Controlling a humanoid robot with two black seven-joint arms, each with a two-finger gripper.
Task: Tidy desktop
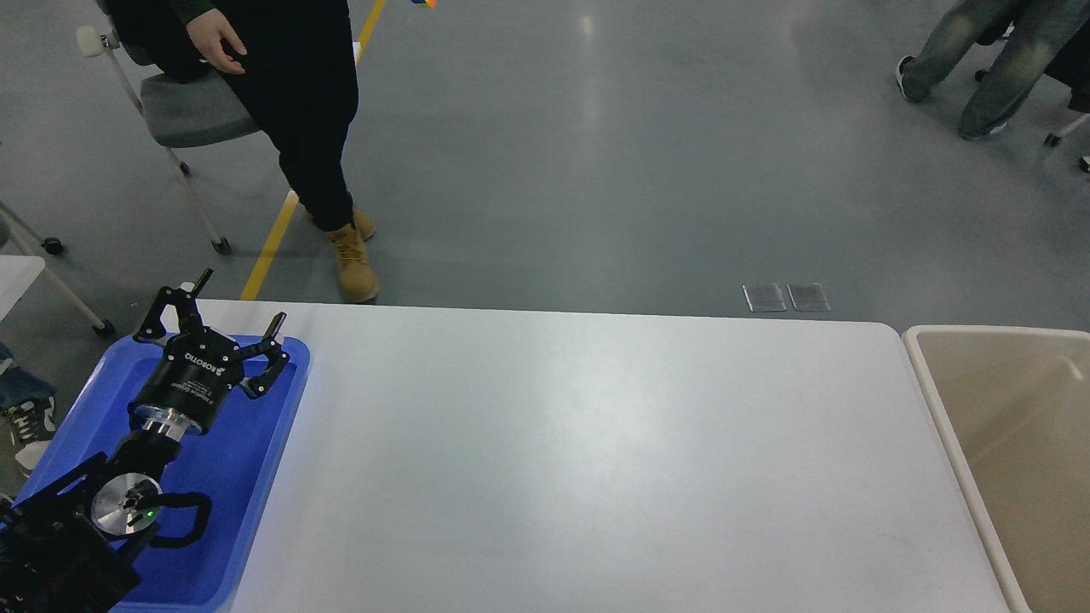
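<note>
Your left gripper [232,317] hangs released, fingers spread, above the blue tray [264,460]; the desktop [596,460] looks rigid, slick, with nothing visible to grasp.

Tabletop [596,443] smooth white, slight sheen. Left of it, blue tray [255,477] glossy plastic. Right of tabletop, beige bin [937,400] matt plastic. Left gripper [237,308] matt black, brushed metal wrist ring. Floor [596,153] polished grey.
</note>
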